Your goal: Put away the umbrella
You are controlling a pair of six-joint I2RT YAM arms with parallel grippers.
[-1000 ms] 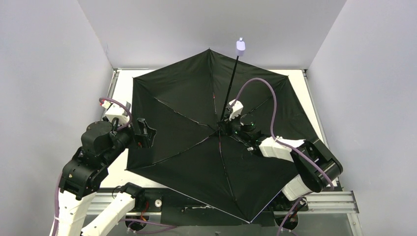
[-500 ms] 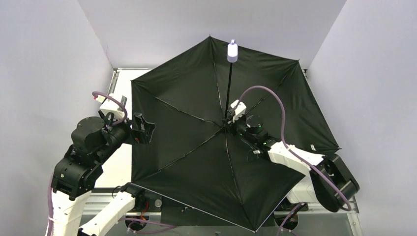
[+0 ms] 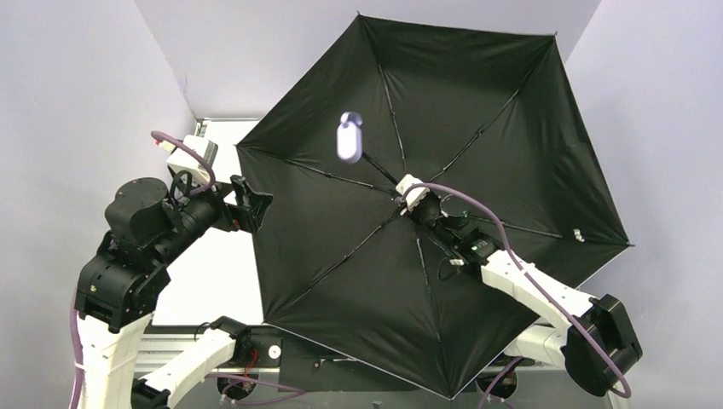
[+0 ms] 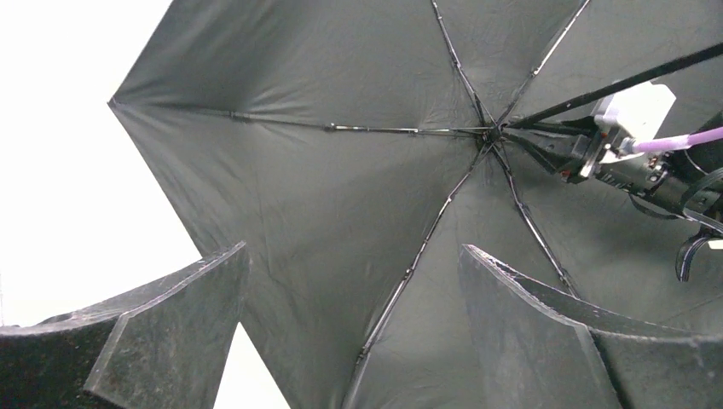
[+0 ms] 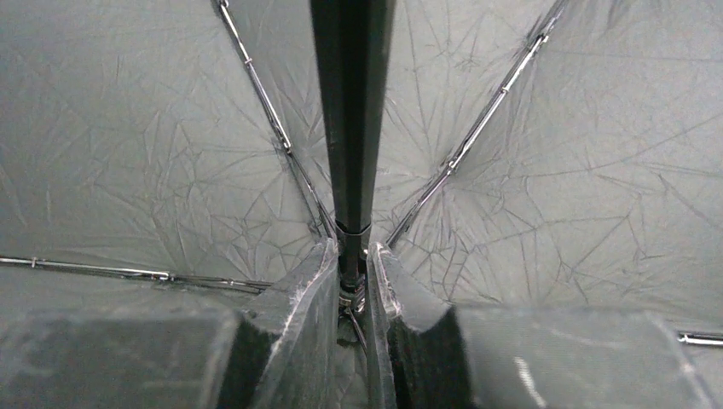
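Nearest, at 8 o'clock, the white tabletop [image 3: 213,277] shows beneath the rim of the black-lined compact folding umbrella [image 3: 477,128], which is spread fully open and held aloft, tilted toward 1 o'clock. Just beside its edge at 9 o'clock the left hand [image 3: 254,204] hangs with fingers wide apart, holding nothing. At centre the right hand [image 5: 354,256] is clamped tight on the black shaft [image 5: 351,102] beside the rib hub; the lavender knob handle [image 3: 349,138] juts out at 11 o'clock. By my reading nothing is put away yet: collapsing the ribs, shortening the shaft and stowing remain.
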